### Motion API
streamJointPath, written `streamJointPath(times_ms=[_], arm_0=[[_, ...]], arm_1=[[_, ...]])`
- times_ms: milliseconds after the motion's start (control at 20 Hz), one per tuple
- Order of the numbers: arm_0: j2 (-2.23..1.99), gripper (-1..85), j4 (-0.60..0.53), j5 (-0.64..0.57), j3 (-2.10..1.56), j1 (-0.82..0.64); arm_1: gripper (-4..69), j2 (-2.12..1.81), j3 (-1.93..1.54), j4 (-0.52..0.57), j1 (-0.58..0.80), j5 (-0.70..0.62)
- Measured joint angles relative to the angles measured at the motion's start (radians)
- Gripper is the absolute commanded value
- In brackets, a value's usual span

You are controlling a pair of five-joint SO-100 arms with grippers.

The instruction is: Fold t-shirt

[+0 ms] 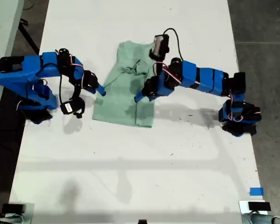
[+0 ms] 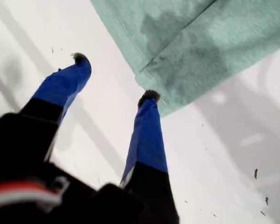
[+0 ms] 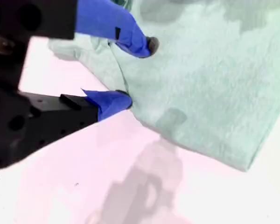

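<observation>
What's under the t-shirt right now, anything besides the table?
Only the white table shows around the t-shirt, which lies partly folded on it. Cloth layers overlap, so anything beneath them is covered and cannot be seen. My second gripper sits open at its edge.

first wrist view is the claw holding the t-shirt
No, my first claw is open, with bare table between its tips and the t-shirt corner beside one tip.

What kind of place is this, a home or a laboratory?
Probably a laboratory or workshop, not a home. Two blue robot arms stand on a long white table, with a grey concrete-like floor beside it. Only the t-shirt lies between my first gripper and my second gripper.
</observation>
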State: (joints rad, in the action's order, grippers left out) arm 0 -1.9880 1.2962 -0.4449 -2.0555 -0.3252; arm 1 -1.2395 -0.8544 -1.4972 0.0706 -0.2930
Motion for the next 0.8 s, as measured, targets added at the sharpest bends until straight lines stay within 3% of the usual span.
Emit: streamJointPath(times_ms=[300,700,800], arm_0=[[-0.066,18.2,-0.132,0.067,-0.253,0.025],[0.199,17.6,-0.287,0.075,-0.249,0.026],[0.288,11.9,-0.291,0.078,-0.213,0.028]], arm_1=[[23.9,0.000,-0.025,0.000,0.000,-0.011],[23.9,-0.002,-0.031,0.000,0.000,-0.018],[23.8,-0.002,-0.031,0.000,0.000,-0.018]])
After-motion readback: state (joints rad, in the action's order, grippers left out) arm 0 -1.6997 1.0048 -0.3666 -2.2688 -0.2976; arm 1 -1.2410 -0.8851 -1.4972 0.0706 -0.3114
